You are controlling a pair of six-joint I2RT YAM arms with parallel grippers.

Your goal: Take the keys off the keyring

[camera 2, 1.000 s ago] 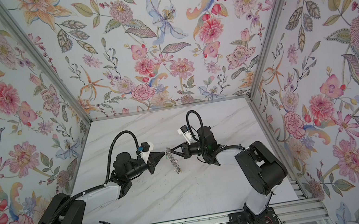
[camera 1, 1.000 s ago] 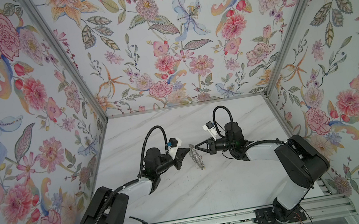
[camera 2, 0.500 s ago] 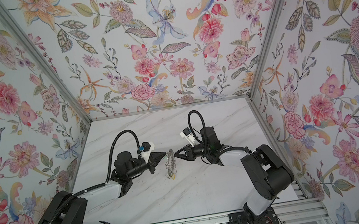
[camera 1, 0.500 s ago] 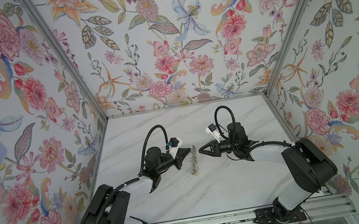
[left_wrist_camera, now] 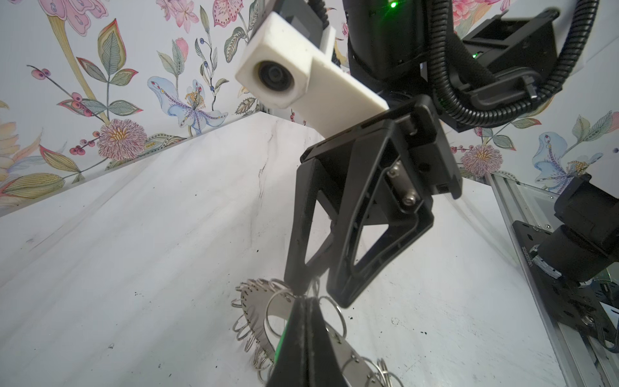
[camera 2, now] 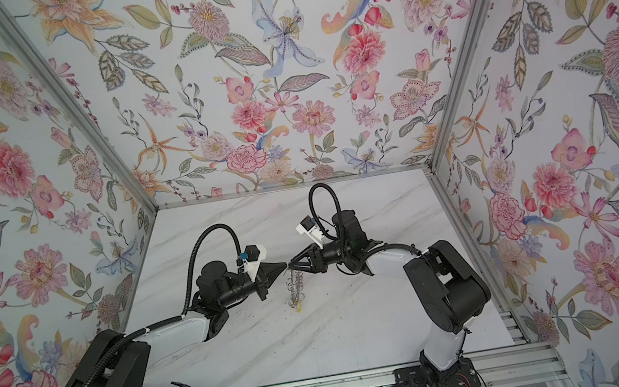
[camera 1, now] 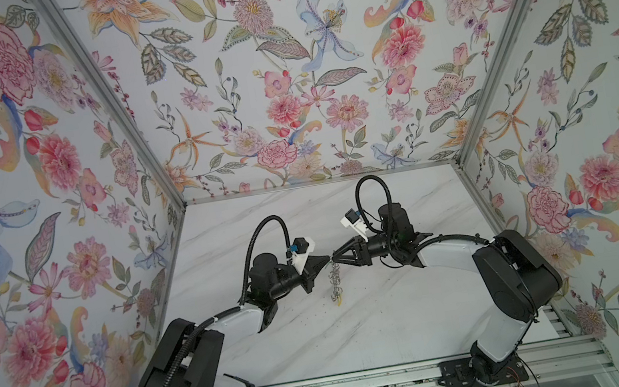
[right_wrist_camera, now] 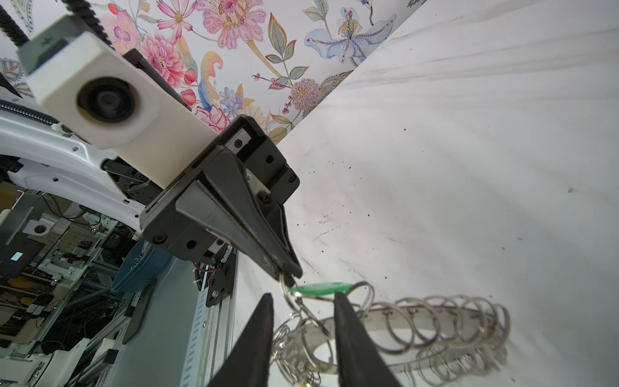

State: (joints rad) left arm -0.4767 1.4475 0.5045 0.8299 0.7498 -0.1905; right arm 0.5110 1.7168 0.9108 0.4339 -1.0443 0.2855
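1. Work surface: a white marble-pattern tabletop point(camera 1: 387, 325) enclosed by floral-print wall panels point(camera 1: 281, 81). Small dark specks lie scattered on the tabletop.

2. Task item position: the flat grey metal disc keyring point(camera 1: 334, 281) point(camera 2: 294, 287), its rim fringed with wire loops, is near the middle of the tabletop. It sits directly below the point where the two gripper tips meet. In both top views it appears edge-on, running from the tips toward the front rail. Whether its lower edge rests on the tabletop cannot be told.

3. Left gripper point(camera 1: 326, 260) point(right_wrist_camera: 288, 272): the black fingers are pressed together. In the right wrist view, the tips pinch one small wire loop at the rim of the keyring point(right_wrist_camera: 418, 321).

4. Right gripper point(camera 1: 336, 258) point(right_wrist_camera: 303, 296): the fingers are parted, with a clear gap between them. They stand on either side of the bright green oblong plastic tag point(right_wrist_camera: 320, 288). One finger overlaps the end of the tag; contact cannot be confirmed. Nothing is gripped.

5. Attached items: the green tag hangs from the loops next to the pinched one. A small yellow tag point(camera 1: 339, 302) shows at the lower end of the keyring. The metal keys themselves are too small to make out.
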